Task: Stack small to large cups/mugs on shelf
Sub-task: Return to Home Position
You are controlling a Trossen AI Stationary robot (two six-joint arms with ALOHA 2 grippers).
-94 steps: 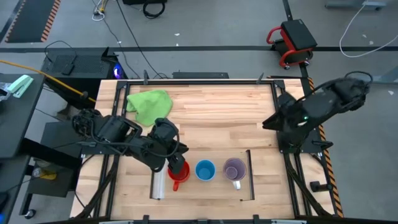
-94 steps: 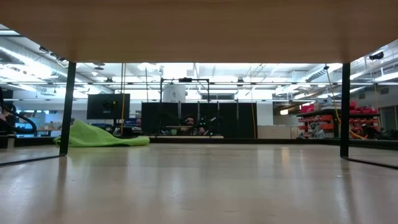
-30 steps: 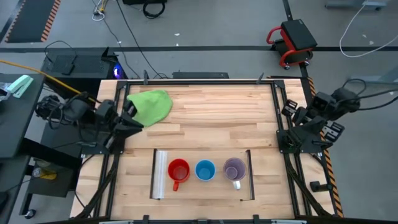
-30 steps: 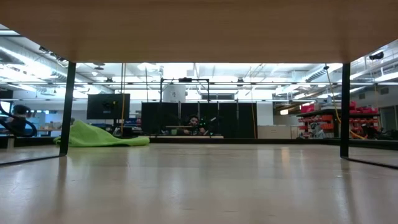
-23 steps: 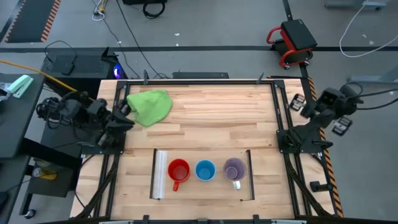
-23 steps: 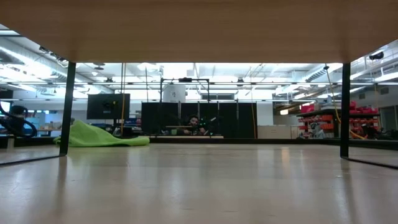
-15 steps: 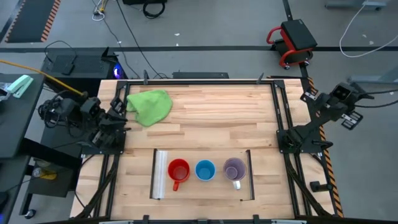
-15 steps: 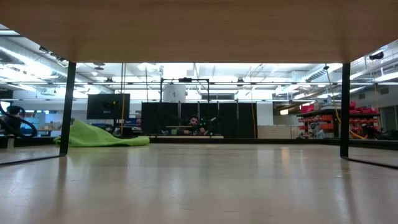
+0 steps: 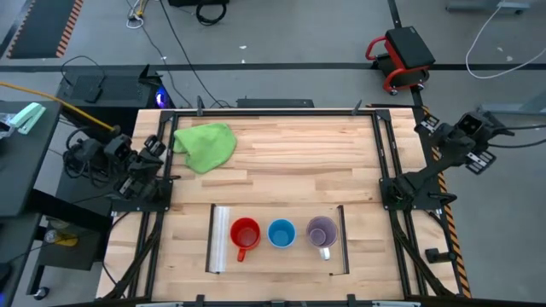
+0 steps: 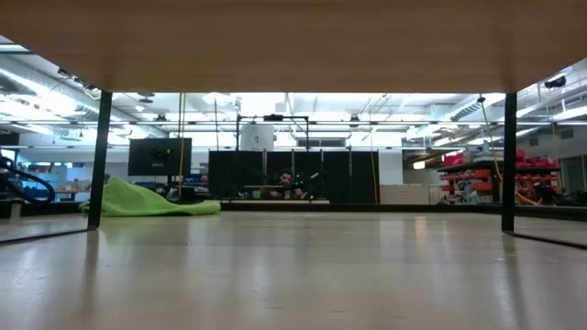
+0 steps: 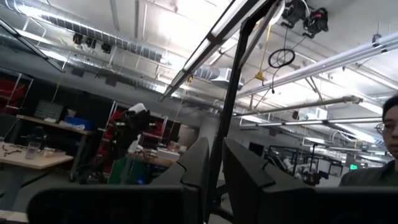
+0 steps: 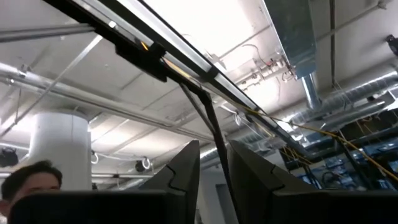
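Note:
Three vessels stand upright in a row on the light wooden shelf (image 9: 281, 256) near the table's front edge: a red mug (image 9: 246, 233) on the left, a light-blue cup (image 9: 281, 233) in the middle and a translucent purple mug (image 9: 322, 230) on the right. My left gripper (image 9: 153, 147) is drawn back at the table's left edge, and my right gripper (image 9: 426, 128) at its right edge. Both are far from the cups, point upward and are empty. The wrist views show each pair of fingers nearly together: the left gripper (image 11: 216, 168) and the right gripper (image 12: 214, 168).
A green cloth (image 9: 205, 145) lies crumpled at the table's far left and also shows in the low view (image 10: 151, 200). The shelf has a clear strip (image 9: 220, 250) on its left end and a dark bar (image 9: 343, 239) on its right. A person (image 11: 388, 124) shows beyond the table.
Both arms have drawn back from the table. My left gripper has gone toward the left edge and my right gripper toward the right and far edge, both tipping upward. The three cups have stayed in place on the shelf.

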